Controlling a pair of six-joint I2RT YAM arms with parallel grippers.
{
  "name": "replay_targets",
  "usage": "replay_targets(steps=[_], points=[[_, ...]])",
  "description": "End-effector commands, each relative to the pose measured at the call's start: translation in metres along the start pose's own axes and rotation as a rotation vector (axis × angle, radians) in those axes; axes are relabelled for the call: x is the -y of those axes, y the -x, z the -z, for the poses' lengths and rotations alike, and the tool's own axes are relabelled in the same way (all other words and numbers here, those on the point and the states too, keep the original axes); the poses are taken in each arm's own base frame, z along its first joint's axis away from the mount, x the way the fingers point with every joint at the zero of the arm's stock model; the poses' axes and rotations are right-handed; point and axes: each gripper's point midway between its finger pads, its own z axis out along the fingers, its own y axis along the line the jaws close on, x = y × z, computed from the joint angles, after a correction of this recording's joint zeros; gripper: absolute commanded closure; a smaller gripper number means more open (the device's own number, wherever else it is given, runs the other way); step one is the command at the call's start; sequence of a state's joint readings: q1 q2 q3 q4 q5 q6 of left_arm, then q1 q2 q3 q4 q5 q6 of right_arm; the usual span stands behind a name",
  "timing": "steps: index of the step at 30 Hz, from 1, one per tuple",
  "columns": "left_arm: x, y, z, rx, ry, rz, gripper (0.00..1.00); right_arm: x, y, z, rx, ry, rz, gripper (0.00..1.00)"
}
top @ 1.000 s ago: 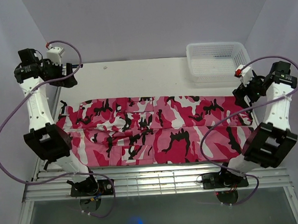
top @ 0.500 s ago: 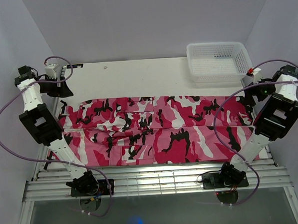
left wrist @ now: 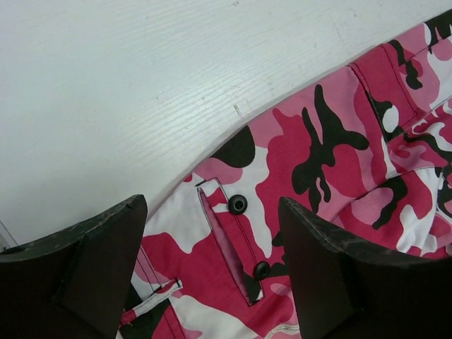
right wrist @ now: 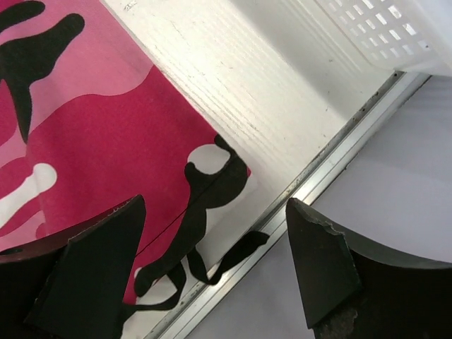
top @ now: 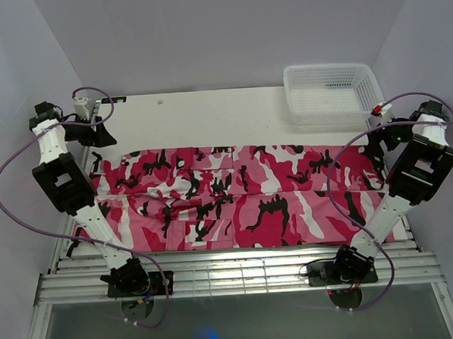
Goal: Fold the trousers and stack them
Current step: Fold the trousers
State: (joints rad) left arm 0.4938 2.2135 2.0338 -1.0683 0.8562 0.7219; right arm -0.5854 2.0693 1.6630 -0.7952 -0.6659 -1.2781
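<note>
Trousers [top: 235,195], camo: prob. soft, light, limp; grip at waistband corner [left wrist: 219,176] & hem corner [right wrist: 227,169]; L fingers [left wrist: 85,275], R fingers [right wrist: 92,261] both agape, empty.

Trousers [top: 235,195]: pink, crimson, white, black camouflage. Table [top: 208,117]: white. Basket [top: 330,93]: white mesh. Cables [top: 18,176]: purple.

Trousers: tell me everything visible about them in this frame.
The trousers are pink, white and black camouflage, a woven cloth by its look. They lie unfolded and flat on the table, spread left to right, legs side by side, slightly rumpled near the waist. The waist lies at the left, showing two black buttons. The hems lie at the right, where black ties reach the table's edge. Open jaws hang over each end, gripping nothing.
</note>
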Motion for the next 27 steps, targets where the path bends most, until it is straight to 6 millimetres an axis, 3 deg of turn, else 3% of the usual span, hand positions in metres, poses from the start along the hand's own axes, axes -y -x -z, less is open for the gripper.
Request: replay_targets(steps=[1,5,9,12,15,19,23,27], points=[[-0.001,0.024,0.005,0.068,-0.014,-0.060,0.15,0.018,0.008,-0.009,0.054,-0.004,0.077,0.14],[-0.009,0.023,0.000,0.066,0.000,-0.049,0.15,0.017,0.005,-0.028,0.036,0.016,0.120,0.14],[-0.023,0.024,-0.003,0.060,0.037,-0.064,0.15,0.006,-0.015,-0.048,-0.035,0.073,0.168,0.17],[-0.043,0.029,-0.005,0.056,0.086,-0.100,0.13,0.000,-0.031,-0.054,-0.094,0.106,0.215,0.27],[-0.059,0.032,-0.010,0.051,0.110,-0.161,0.11,-0.009,-0.042,-0.053,-0.143,0.148,0.232,0.46],[-0.069,0.029,-0.019,0.040,0.117,-0.255,0.08,-0.020,-0.052,-0.046,-0.196,0.208,0.261,0.92],[-0.076,0.022,-0.027,0.034,0.106,-0.302,0.07,-0.022,-0.048,-0.037,-0.209,0.202,0.279,0.92],[-0.080,-0.003,-0.035,-0.029,0.093,-0.340,0.07,-0.023,-0.043,-0.032,-0.212,0.196,0.276,0.92]])
